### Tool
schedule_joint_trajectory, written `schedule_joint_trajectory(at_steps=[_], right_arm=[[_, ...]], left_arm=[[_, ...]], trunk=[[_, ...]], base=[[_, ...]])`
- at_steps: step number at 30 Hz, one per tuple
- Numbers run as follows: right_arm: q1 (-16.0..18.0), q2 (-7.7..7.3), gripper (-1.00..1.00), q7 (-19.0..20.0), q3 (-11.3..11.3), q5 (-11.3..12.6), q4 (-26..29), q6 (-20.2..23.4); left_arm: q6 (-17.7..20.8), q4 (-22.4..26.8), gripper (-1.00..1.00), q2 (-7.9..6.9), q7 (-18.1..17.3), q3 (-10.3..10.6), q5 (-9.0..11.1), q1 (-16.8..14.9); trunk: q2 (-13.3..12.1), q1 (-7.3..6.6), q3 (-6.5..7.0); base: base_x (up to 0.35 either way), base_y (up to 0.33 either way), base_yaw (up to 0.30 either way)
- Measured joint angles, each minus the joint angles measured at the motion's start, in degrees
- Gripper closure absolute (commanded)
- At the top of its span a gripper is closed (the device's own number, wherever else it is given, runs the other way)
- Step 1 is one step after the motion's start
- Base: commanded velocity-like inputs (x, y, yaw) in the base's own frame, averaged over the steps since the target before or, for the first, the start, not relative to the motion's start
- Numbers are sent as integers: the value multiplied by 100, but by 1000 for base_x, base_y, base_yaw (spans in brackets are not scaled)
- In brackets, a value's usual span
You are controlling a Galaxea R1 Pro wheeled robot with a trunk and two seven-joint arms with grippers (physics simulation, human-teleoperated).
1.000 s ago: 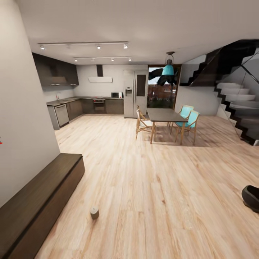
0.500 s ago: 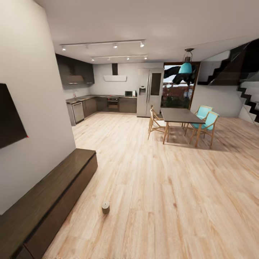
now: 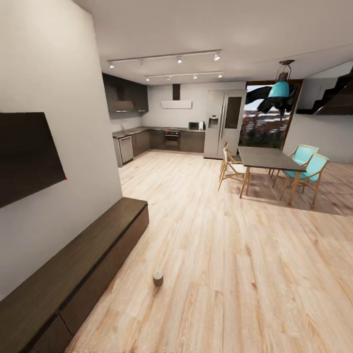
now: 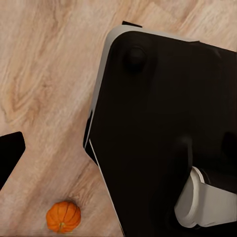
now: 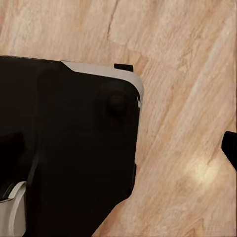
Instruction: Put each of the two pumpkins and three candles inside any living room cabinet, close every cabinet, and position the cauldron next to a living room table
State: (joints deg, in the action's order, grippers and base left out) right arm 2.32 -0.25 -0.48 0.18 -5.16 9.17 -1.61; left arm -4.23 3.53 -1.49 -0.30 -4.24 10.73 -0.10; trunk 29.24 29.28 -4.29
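Note:
A tan candle (image 3: pixel 158 278) stands upright on the wood floor, a short way out from the cabinet (image 3: pixel 83 264), the long dark-brown console against the left wall with its fronts closed. An orange pumpkin (image 4: pixel 63 216) lies on the floor close to my black, white-edged base (image 4: pixel 163 123) in the left wrist view. One dark fingertip (image 4: pixel 10 154) of my left gripper (image 4: pixel 118 158) shows far out at the frame's edge, nothing held. A fingertip (image 5: pixel 231 147) of my right gripper (image 5: pixel 118 148) likewise sits at the edge, over bare floor beside the base (image 5: pixel 69 148).
A dark TV screen (image 3: pixel 24 154) hangs on the left wall above the console. A dark dining table (image 3: pixel 267 158) with wooden and turquoise chairs stands at the back right, the kitchen (image 3: pixel 166 139) behind it. Open wood floor (image 3: pixel 235 255) stretches ahead.
The camera has swung left, so the whole picture has slid right. The black pot at the right edge and most of the stairs have left the view; the TV has come in.

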Motion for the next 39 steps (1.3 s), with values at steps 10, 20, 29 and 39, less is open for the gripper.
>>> schedule_joint_trajectory(at_steps=[10,20,29,39], right_arm=[[330,11,-100,3,-1,-593,-11,3],[336,14,-100,0,-1,-588,-25,4],[336,17,-100,-1,12,-599,-31,8],[336,1,-100,11,-14,-587,-7,-23]], left_arm=[[13,5,-100,16,6,-2,143,-5],[10,-4,-100,6,-6,6,433,-6],[-4,121,-100,-2,-10,6,445,-6],[-13,196,-100,-10,-17,5,446,-6]], trunk=[[0,0,-39],[0,0,-65],[0,0,-85],[0,0,-106]], base=[[0,-135,268],[0,-297,280],[0,-250,285],[0,-20,289]])
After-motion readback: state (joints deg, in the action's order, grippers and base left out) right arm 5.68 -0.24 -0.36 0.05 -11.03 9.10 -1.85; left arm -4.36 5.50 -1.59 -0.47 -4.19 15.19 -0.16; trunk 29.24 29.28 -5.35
